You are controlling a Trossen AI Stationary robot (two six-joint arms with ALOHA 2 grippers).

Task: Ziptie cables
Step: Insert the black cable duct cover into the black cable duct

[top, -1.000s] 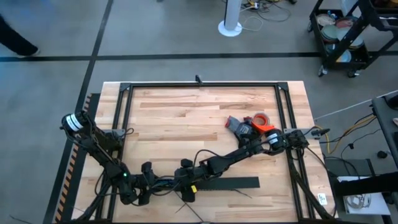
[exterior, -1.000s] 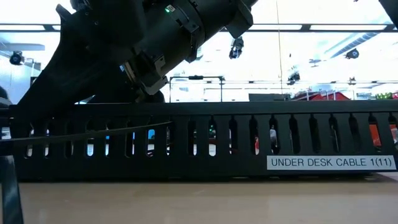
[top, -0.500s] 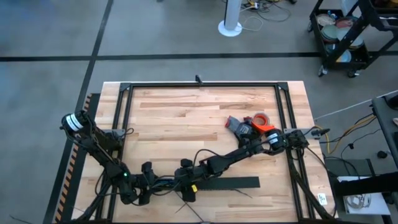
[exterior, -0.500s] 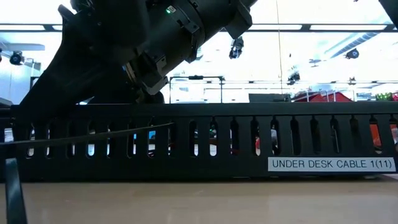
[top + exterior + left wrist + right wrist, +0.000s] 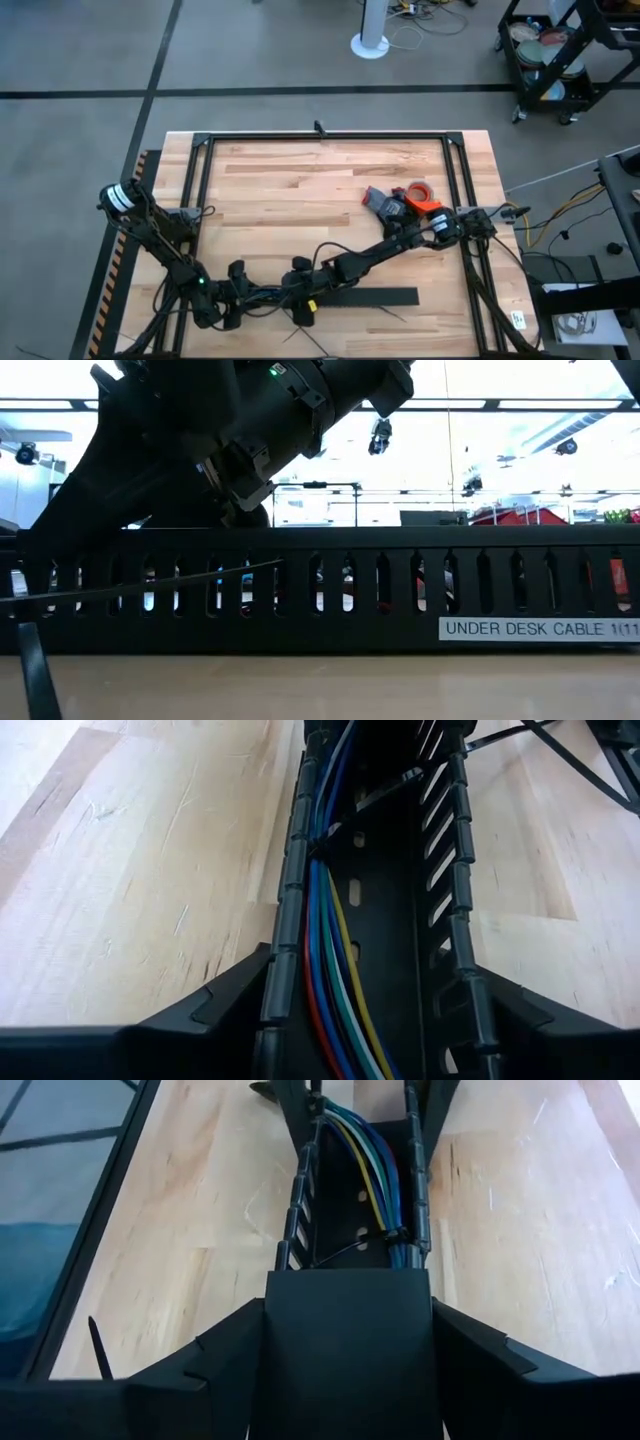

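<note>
Several coloured cables (image 5: 330, 970) run lengthwise along the black duct (image 5: 365, 296); both hands grip the duct's side walls.

Black slotted duct (image 5: 365, 295) on wooden table (image 5: 280, 190); orange tape roll (image 5: 420, 192).

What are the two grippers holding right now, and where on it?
Both hold the black duct: left gripper and right gripper each clamp its slotted side walls; the cables lie inside.

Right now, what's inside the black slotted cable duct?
Inside the duct runs a bundle of coloured cables, cinched against one wall by a dark ziptie. The duct's far stretch is hidden by its walls and the grippers.
</note>
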